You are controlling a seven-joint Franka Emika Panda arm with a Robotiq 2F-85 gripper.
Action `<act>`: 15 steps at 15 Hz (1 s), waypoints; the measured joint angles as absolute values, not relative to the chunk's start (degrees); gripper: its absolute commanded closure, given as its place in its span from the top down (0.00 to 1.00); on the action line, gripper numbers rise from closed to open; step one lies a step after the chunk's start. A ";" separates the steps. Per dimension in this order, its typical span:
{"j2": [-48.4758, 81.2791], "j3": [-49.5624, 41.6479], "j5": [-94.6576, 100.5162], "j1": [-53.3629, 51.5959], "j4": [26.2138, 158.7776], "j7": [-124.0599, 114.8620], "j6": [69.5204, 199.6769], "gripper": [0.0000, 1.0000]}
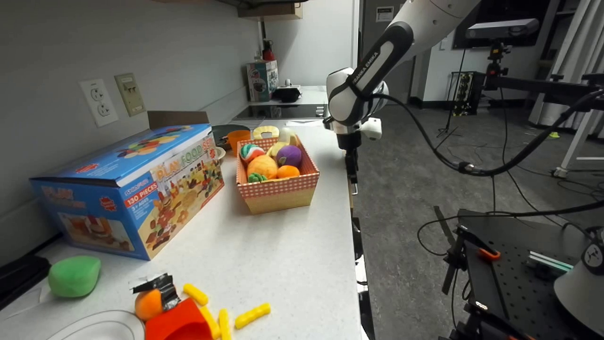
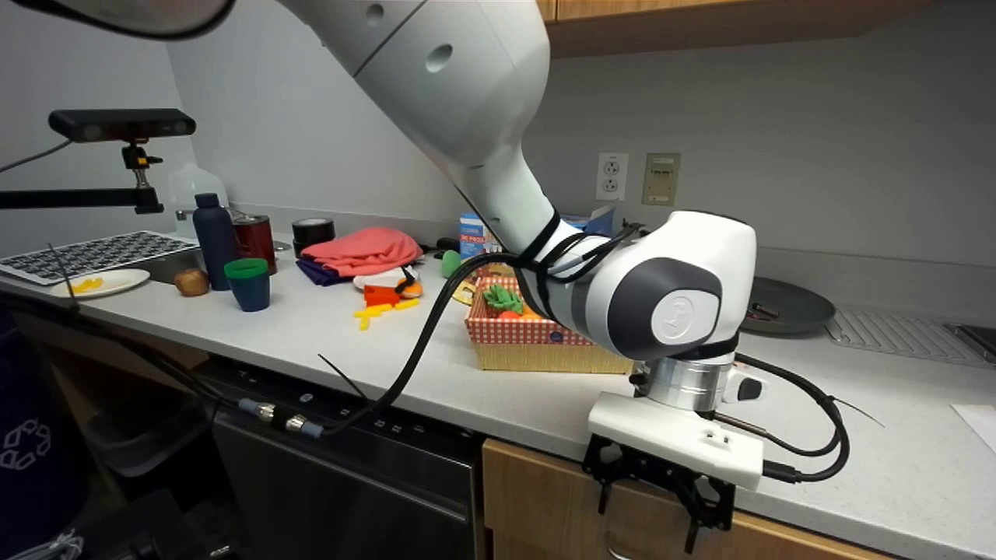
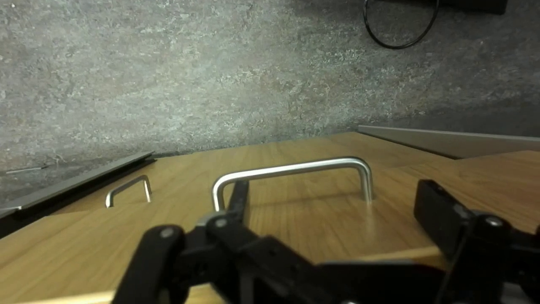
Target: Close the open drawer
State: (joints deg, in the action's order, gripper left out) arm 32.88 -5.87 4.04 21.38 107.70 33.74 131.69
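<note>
"130 PIECES", "PLAY FOOD SET" are read on box point(image 1: 127, 186), "FRANKA EMIKA" on arm point(image 1: 375, 63) — gripper point(image 2: 647, 529) held spread wide near drawer point(image 2: 537, 486).

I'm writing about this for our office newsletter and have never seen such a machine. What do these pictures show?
The white machine is a robot arm. At its end, a black gripper hangs by a wooden drawer with a metal handle; its fingers stand apart, and I see nothing held. Two pictures look at it from outside, from different places; the third is taken from its wrist, looking past the fingers toward the floor. On the counter are a basket of toy food, a blue box, a dark bottle and a pan, among other things. I can't tell whether the drawer is open.
</note>
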 measured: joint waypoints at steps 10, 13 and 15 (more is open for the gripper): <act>28.18 -5.98 4.74 21.09 112.23 33.49 136.37 1.00; 22.14 -6.21 6.30 19.53 117.69 30.74 136.41 1.00; 17.30 -6.39 7.74 18.14 121.81 28.29 136.47 1.00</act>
State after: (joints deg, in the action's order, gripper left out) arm 17.30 -6.39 7.74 18.14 121.81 28.29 136.47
